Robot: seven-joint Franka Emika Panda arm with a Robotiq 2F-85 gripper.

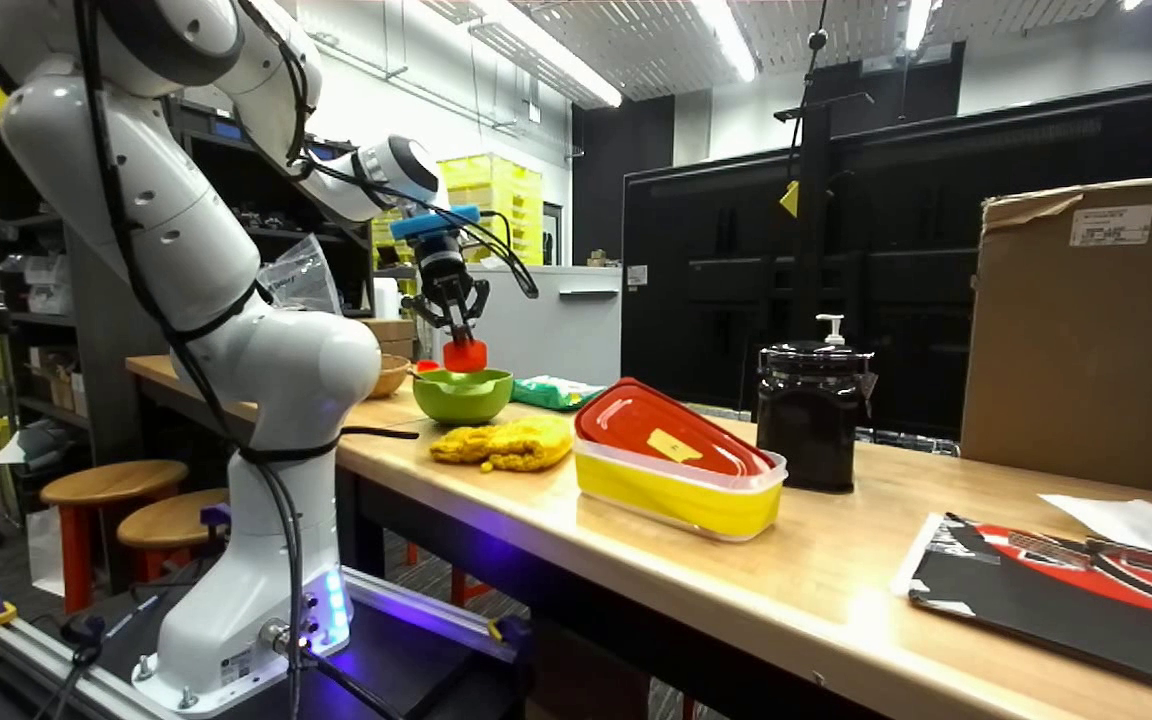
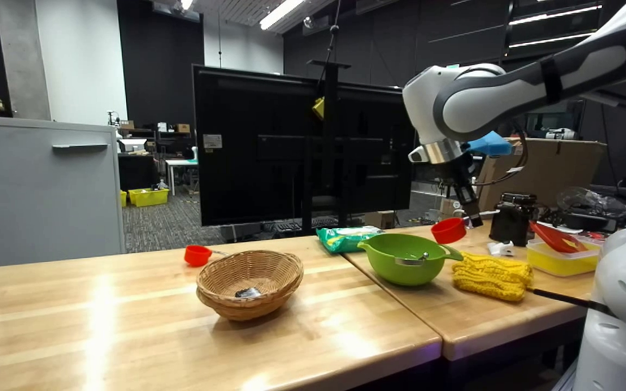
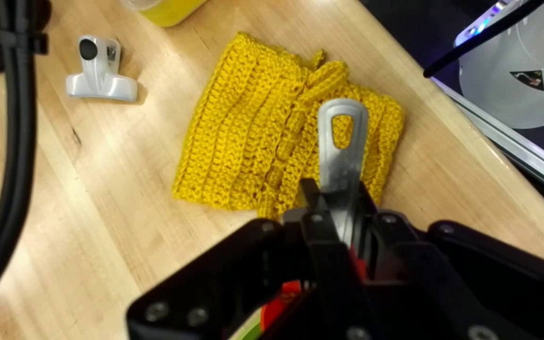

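Observation:
My gripper (image 1: pixel 459 336) is shut on the metal handle of a red measuring cup (image 1: pixel 465 356). In an exterior view the gripper (image 2: pixel 474 218) holds this red cup (image 2: pixel 448 231) in the air, tilted, above the right side of a green bowl (image 2: pixel 404 269). In the wrist view the silver handle (image 3: pixel 343 163) sticks out between the fingers (image 3: pixel 335 196); most of the cup is hidden behind the gripper. The green bowl (image 1: pixel 463 400) stands on the table, and a silver piece (image 2: pixel 411 261) shows at its near side. A yellow knitted cloth (image 3: pixel 248 137) lies beside the bowl.
A wicker basket (image 2: pixel 250 288) and another red measuring cup (image 2: pixel 198 255) are on the table. A green packet (image 2: pixel 345 238) lies behind the bowl. A white clip (image 3: pixel 101 78), a yellow container (image 1: pixel 681 495) with a red lid (image 1: pixel 671 435) and a black canister (image 1: pixel 806 425) stand farther along.

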